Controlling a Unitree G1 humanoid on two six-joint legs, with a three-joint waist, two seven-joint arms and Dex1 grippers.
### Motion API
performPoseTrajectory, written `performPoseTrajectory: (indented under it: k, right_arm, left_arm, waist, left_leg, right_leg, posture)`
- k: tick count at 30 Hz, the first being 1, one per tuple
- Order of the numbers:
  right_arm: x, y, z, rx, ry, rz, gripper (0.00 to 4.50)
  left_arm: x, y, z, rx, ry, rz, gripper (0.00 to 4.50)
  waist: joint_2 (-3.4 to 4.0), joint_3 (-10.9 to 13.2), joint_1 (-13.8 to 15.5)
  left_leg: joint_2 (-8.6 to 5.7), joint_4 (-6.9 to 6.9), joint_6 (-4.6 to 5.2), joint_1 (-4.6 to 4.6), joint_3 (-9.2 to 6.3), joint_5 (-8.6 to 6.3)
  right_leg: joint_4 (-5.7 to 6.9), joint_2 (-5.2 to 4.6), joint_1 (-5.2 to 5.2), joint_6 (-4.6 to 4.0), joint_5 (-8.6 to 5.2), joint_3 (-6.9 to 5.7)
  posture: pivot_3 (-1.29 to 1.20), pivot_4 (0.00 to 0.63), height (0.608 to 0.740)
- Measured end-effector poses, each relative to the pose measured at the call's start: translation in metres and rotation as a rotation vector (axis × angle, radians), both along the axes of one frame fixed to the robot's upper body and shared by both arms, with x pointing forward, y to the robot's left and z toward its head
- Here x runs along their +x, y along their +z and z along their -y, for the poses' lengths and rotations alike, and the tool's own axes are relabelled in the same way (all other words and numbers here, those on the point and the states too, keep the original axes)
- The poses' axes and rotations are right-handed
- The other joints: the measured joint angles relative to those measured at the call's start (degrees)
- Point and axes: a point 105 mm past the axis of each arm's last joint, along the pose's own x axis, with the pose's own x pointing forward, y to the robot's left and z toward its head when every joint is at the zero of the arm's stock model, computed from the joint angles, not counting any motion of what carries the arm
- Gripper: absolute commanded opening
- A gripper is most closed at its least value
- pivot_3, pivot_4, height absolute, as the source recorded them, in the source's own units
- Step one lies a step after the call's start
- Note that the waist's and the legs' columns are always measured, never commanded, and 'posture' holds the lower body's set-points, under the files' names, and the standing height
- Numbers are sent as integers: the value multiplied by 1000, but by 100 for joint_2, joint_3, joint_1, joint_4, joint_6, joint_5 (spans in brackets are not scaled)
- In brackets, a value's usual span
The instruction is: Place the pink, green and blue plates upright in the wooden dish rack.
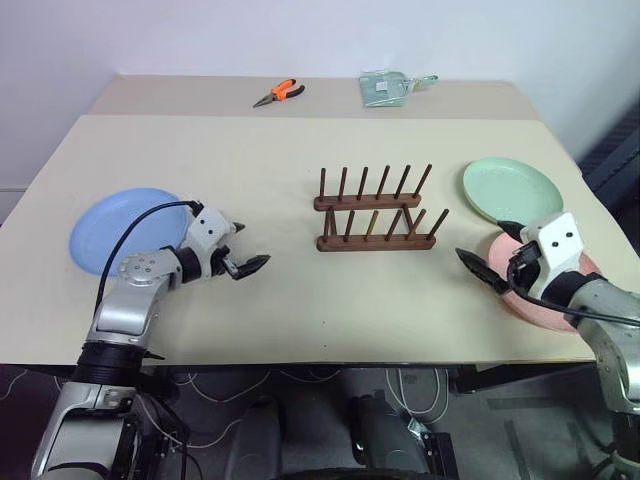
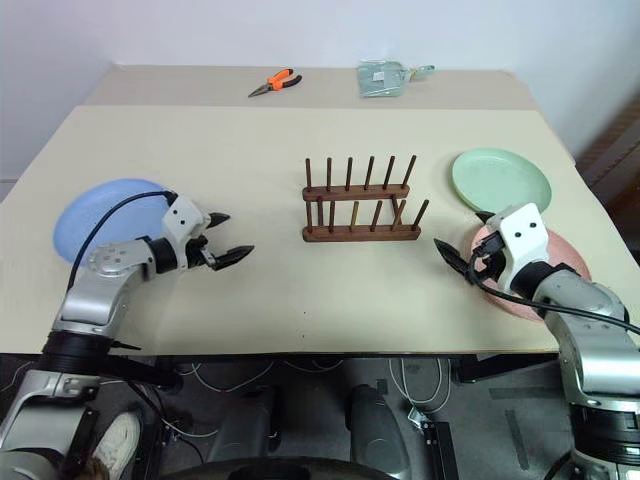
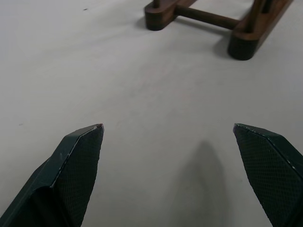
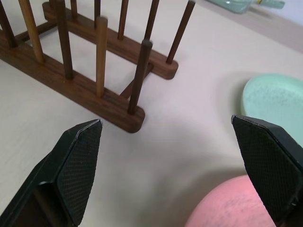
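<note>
Plates lie flat on the bench (image 1: 300,310): blue plate (image 1: 110,225) left, green plate (image 1: 510,188) and pink plate (image 1: 545,300) right, rack (image 1: 375,215) empty between. Left gripper (image 3: 168,137) gapes towards the rack. Right gripper (image 4: 165,137) gapes over pink's edge, likely readying a pick.

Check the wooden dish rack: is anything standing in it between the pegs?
Nothing stands in the wooden dish rack; bare table shows between all its pegs. The blue plate, green plate and pink plate all lie flat on the table, the pink one partly covered by the right gripper.
</note>
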Motion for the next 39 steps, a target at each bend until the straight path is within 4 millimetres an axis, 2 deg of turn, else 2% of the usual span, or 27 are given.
performPoseTrajectory:
  k: [6, 11, 15, 20, 25, 28, 34, 39]
  right_arm:
    - [5, 5, -6, -8, 22, 27, 4453]
    - [6, -2, -14, 10, 46, -4, 4453]
    - [7, -6, -22, 3, 51, -7, 4453]
    - [4, -5, -28, -10, 34, 21, 4453]
    - [-8, -7, -27, -21, -1, 29, 4453]
    - [-17, -12, -24, -20, -34, 15, 4500]
    - [-25, -9, -15, -32, -83, 26, 4500]
    - [-22, -6, -19, -31, -70, 38, 4500]
  left_arm:
    - [1, 1, 5, -10, -11, 7, 4500]
    - [7, 1, 18, -16, -78, -10, 4500]
    - [18, 8, 43, -7, -201, -17, 4500]
    - [25, -13, 84, 32, -367, -93, 4500]
    - [37, -16, 106, 54, -404, -98, 4500]
    - [41, -17, 120, 39, -407, -98, 3686]
    - [36, -20, 130, 35, -465, -73, 781]
    - [31, -21, 124, 58, -511, -58, 777]
  waist:
    - [0, 0, -5]
    - [0, 0, 22]
    - [0, 0, 20]
    - [0, 0, 20]
    - [-1, -1, 19]
    - [-2, -2, 27]
    - [2, -4, 13]
    - [4, -5, -3]
  left_leg:
    - [0, 0, 0, 0, 0, 0]
    - [-2, 6, 0, -2, 0, 0]
    - [-3, 9, 0, -4, 0, 0]
    - [-4, 9, 1, -7, -1, 0]
    - [-3, 13, 2, -7, -5, -1]
    - [-6, 22, 8, -11, -4, -5]
    - [-4, 26, 14, -8, -5, -9]
    - [-4, 26, 15, -8, -5, -9]
  right_leg:
    - [1, 0, 0, 0, 0, 0]
    - [1, 0, 1, 0, 0, 0]
    - [0, 0, 1, 1, 0, -1]
    - [0, 3, 0, 3, 0, -1]
    - [2, 4, 1, 5, 0, -1]
    - [0, 1, 3, 6, -1, 0]
    - [3, 3, 7, 6, -1, -1]
    - [3, 3, 6, 5, -1, 0]
  posture:
    - [0, 150, 732]
    - [0, 150, 732]
    - [0, 150, 732]
    - [0, 150, 732]
    - [0, 150, 732]
    - [0, 150, 732]
    - [0, 150, 732]
    - [0, 150, 732]
